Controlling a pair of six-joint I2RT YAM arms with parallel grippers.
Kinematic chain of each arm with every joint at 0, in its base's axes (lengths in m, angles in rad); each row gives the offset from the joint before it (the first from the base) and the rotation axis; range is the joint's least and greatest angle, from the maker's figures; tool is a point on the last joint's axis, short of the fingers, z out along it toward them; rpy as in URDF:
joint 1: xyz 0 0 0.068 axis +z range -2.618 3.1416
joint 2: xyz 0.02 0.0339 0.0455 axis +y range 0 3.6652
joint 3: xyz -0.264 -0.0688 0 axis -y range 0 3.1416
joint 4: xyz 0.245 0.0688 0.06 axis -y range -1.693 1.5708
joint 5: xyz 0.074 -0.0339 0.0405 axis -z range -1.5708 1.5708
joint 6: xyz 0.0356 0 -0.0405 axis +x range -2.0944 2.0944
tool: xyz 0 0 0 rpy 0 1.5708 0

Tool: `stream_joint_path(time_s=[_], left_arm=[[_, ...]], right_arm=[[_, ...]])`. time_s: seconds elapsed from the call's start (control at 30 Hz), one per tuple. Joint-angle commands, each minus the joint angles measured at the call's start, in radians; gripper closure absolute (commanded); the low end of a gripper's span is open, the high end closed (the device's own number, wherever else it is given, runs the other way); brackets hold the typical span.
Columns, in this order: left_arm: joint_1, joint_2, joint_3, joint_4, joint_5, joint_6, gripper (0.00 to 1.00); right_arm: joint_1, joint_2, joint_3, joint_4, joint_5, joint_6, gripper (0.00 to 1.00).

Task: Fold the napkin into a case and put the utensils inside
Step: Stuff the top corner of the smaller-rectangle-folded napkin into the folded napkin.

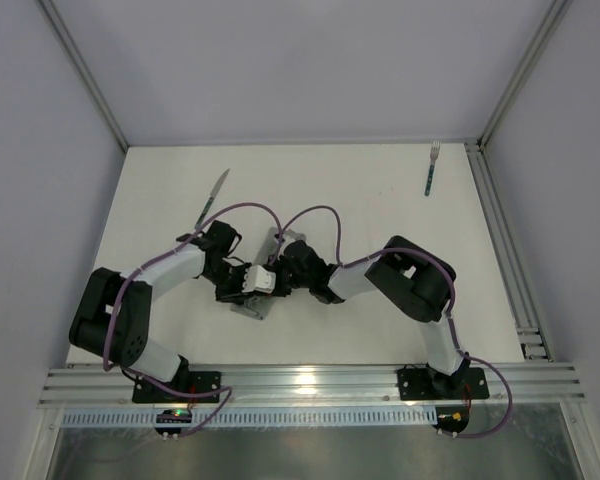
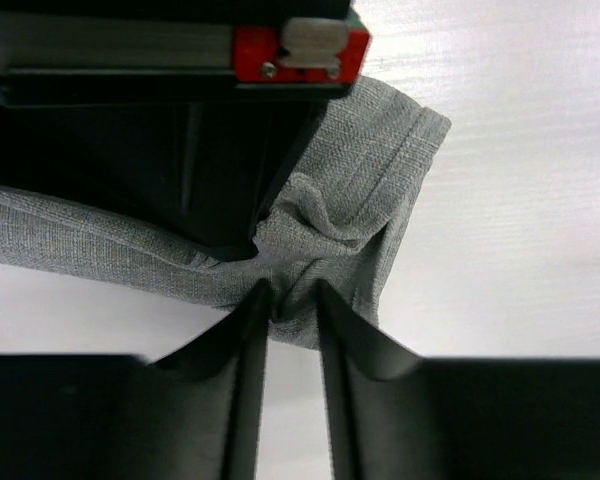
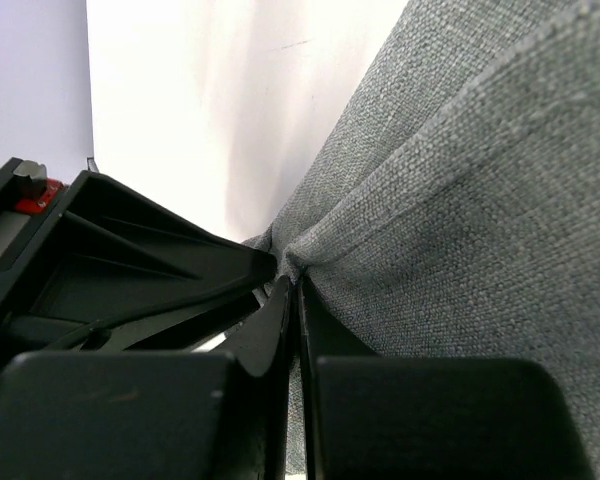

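Note:
The grey napkin (image 1: 271, 242) lies folded into a narrow strip mid-table, mostly hidden under both wrists. My left gripper (image 1: 250, 285) meets it from the left. In the left wrist view its tips (image 2: 292, 297) pinch a puckered bunch of the napkin (image 2: 380, 170) near one end. My right gripper (image 1: 277, 272) comes in from the right, and its fingers (image 3: 295, 280) are pressed together on a raised fold of the napkin (image 3: 460, 200). The knife (image 1: 212, 198) lies at the back left. The fork (image 1: 432, 168) lies at the back right. Both utensils are apart from the cloth.
The right gripper's body, with a red part (image 2: 300, 50), sits close above the cloth in the left wrist view. Purple cables (image 1: 310, 215) arc over the wrists. An aluminium rail (image 1: 510, 260) runs along the table's right edge and another (image 1: 310, 380) along the front.

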Motion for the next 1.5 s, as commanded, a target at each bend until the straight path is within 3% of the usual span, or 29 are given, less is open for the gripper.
stream_joint_path(time_s=[0.0,0.07,0.23,0.57,0.77,1.03,1.2,1.4,1.47], left_arm=[[-0.001,-0.002,0.030,-0.073,-0.025,0.046,0.77],[-0.001,0.000,0.056,-0.091,0.005,0.032,0.89],[-0.001,-0.013,0.086,-0.103,0.061,-0.017,1.00],[0.012,-0.039,0.138,-0.125,0.197,-0.079,1.00],[0.012,-0.040,0.106,-0.116,0.185,-0.053,1.00],[0.012,-0.040,0.083,-0.050,0.170,-0.074,1.00],[0.035,-0.040,0.064,0.010,0.159,-0.091,1.00],[0.037,-0.008,0.029,0.038,0.089,-0.071,1.00],[0.040,-0.005,0.009,0.041,0.076,-0.053,1.00]], right_arm=[[-0.006,0.002,0.000,-0.030,0.017,-0.037,0.97],[-0.005,-0.001,0.000,-0.034,0.017,-0.038,0.97],[-0.005,-0.007,0.017,-0.039,-0.005,-0.053,0.97],[0.015,-0.029,0.091,-0.048,-0.047,-0.084,0.97],[0.014,-0.018,0.100,0.016,-0.088,-0.023,0.97],[0.012,0.086,0.161,-0.063,-0.078,-0.031,0.97],[0.020,0.112,0.121,-0.011,-0.104,0.016,0.97],[0.008,0.083,0.135,-0.046,-0.142,-0.020,0.78],[-0.001,0.059,0.163,-0.086,-0.159,-0.046,0.67]])
